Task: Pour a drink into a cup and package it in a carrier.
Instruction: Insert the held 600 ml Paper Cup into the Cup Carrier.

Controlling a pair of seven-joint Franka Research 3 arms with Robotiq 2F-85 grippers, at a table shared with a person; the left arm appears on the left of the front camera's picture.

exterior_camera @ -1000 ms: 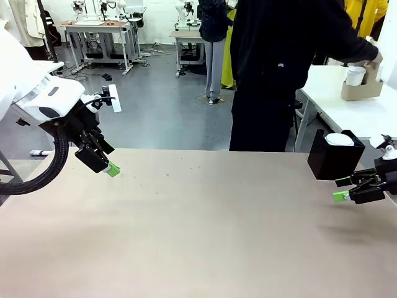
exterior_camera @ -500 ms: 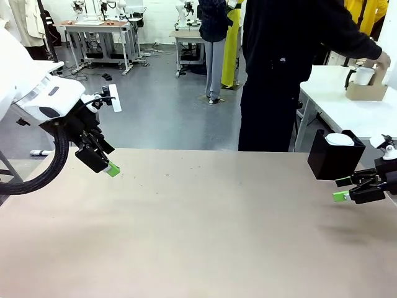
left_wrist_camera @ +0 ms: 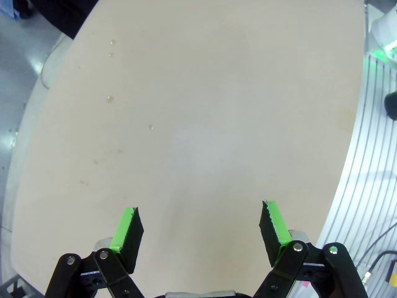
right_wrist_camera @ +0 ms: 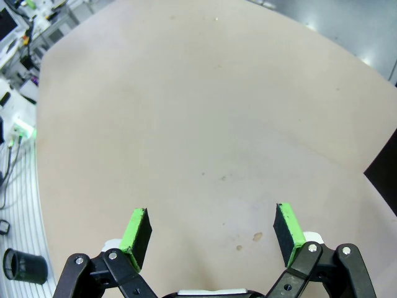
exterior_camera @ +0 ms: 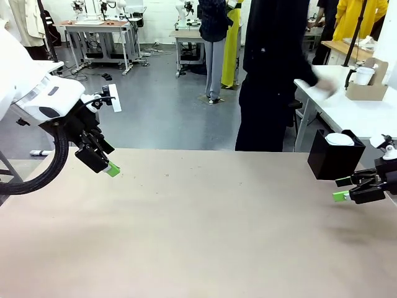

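cup point(exterior_camera: 363, 76) in carrier point(exterior_camera: 367, 88), well apart from both grippers' spread fingers point(exterior_camera: 340, 196).

No text, label, brand, number or sign can be read anywhere in these views, near or far off.

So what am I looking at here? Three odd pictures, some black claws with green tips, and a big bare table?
These are two robot arms at a tan table, seen by three cameras. The wide picture looks across the table from the robot's side. The left gripper and the right gripper hang above the table. The other two pictures come from cameras on the wrists, looking down past each gripper's green pads. Both grippers are open and hold nothing. A black box sits at the table's far right. On a white side table beyond, a brown carrier holds a white cup, near a person.
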